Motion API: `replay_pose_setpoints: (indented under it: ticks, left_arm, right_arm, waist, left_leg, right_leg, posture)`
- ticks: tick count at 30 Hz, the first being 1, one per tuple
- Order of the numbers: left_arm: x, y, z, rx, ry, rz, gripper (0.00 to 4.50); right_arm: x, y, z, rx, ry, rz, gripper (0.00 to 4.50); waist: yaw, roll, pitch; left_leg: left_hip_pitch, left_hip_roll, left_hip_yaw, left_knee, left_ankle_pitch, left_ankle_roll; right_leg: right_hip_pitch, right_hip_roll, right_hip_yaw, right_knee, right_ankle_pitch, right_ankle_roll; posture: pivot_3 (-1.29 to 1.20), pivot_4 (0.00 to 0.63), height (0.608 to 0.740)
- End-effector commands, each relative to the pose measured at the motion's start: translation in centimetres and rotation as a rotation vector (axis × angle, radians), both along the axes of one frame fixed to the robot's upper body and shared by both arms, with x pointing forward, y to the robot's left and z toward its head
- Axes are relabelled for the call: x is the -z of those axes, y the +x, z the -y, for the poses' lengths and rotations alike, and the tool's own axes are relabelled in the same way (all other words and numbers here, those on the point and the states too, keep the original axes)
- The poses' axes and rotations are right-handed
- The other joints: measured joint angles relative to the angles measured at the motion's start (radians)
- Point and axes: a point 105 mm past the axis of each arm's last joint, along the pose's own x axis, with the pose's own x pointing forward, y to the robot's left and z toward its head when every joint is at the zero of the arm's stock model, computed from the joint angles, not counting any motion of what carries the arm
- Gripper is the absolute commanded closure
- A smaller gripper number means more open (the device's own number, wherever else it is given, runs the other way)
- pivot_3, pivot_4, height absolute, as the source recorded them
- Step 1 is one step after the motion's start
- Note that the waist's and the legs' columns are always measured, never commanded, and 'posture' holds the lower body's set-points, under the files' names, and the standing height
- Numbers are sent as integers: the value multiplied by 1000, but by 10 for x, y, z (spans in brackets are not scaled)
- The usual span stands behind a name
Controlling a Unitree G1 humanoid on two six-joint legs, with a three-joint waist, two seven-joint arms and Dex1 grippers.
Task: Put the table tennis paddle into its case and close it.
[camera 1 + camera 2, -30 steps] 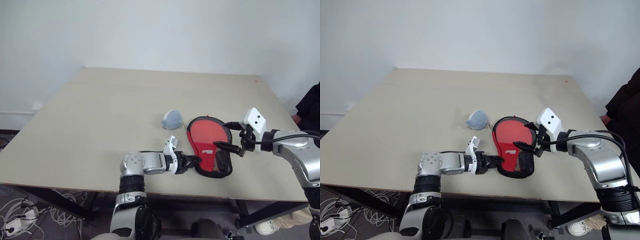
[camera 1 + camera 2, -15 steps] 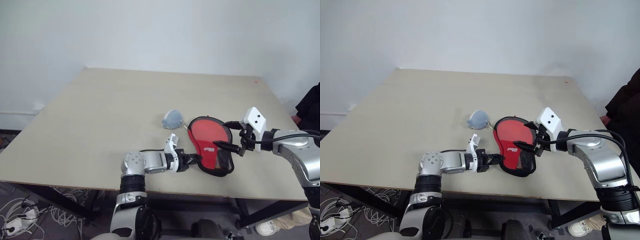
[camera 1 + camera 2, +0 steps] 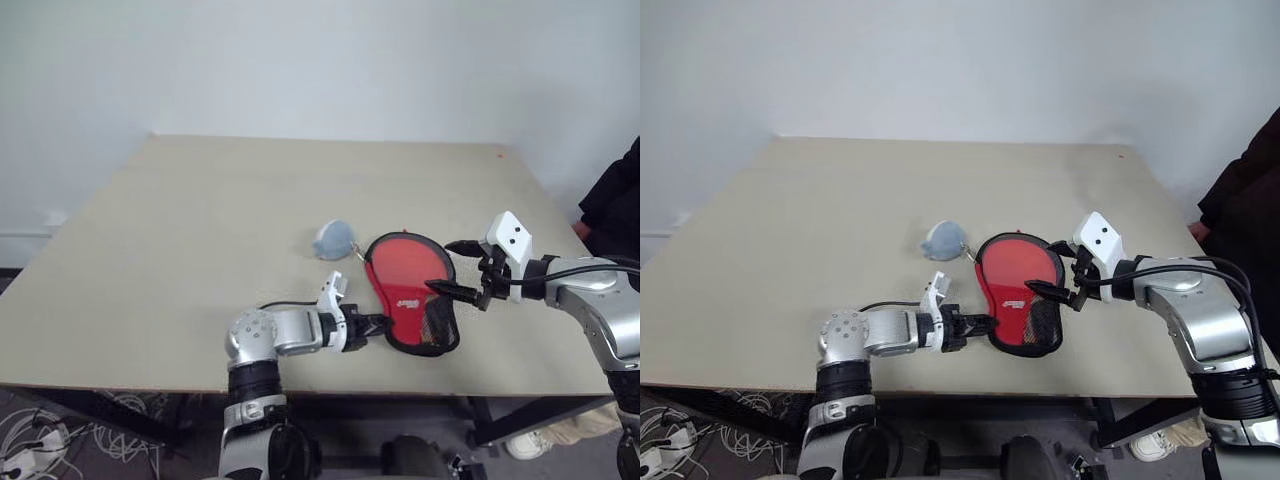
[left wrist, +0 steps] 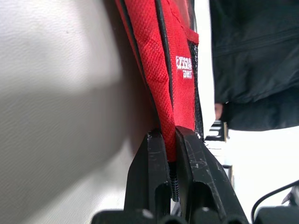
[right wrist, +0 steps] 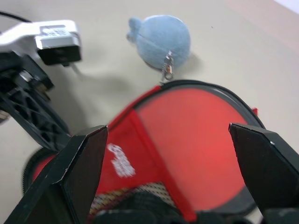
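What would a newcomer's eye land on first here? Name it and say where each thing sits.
The red and black case stands out first, lying near the front edge of the pale table, right of centre. The left gripper is shut on the case's near edge, while the right gripper hangs open just beside its right side. A small blue-grey plush toy sits just behind and left of the case, and a person in dark clothing stands at the table's right.

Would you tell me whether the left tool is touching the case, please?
Touching. In the left wrist view the left tool has both fingers pressed shut on the case edge.
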Motion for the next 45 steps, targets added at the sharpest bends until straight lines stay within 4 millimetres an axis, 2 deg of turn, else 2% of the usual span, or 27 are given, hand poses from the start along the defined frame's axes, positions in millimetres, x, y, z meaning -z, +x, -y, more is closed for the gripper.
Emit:
replay_pose_setpoints:
  ticks: [1,9,15,20,37,45]
  left_arm:
    - [9,-26,-16,-11,15,-7,4478]
    - [2,-55,-48,6,40,30,4478]
    - [-2,-85,-67,21,79,-48,4478]
    - [5,-107,-80,14,138,-105,4478]
    - [8,-140,-98,99,193,-174,4478]
    - [12,-142,-104,103,218,-200,4478]
  right_arm:
    - [-15,2,-3,-22,8,54,0]
    - [-12,2,-4,-40,6,40,0]
    - [-11,2,-5,-54,6,35,0]
    - [-10,2,-5,-59,8,31,0]
    - [-7,1,-8,-68,14,22,0]
    - [-7,2,-8,-66,17,22,0]
  waist:
    - [-8,0,0]
    - [-10,0,0]
    - [-12,0,0]
    - [-7,1,0]
    - [-10,2,0]
    - [-8,2,0]
  left_leg:
    - [0,1,0,-1,0,1]
    - [0,1,0,2,-1,-1]
    - [4,4,1,3,-3,-4]
    - [4,4,4,2,-3,-4]
    - [0,6,9,-3,-3,-5]
    - [0,7,10,-2,-3,-5]
  right_leg:
    - [0,1,0,0,0,-1]
    - [1,1,0,0,-3,-3]
    - [1,0,-1,1,-2,-4]
    - [0,-1,-1,0,-1,-4]
    - [-9,-1,-1,0,-1,-6]
    - [-9,-1,-1,0,0,-6]
  posture:
    - [0,0,725]
    - [0,0,725]
    - [0,0,725]
    - [0,0,725]
    - [0,0,725]
    - [0,0,725]
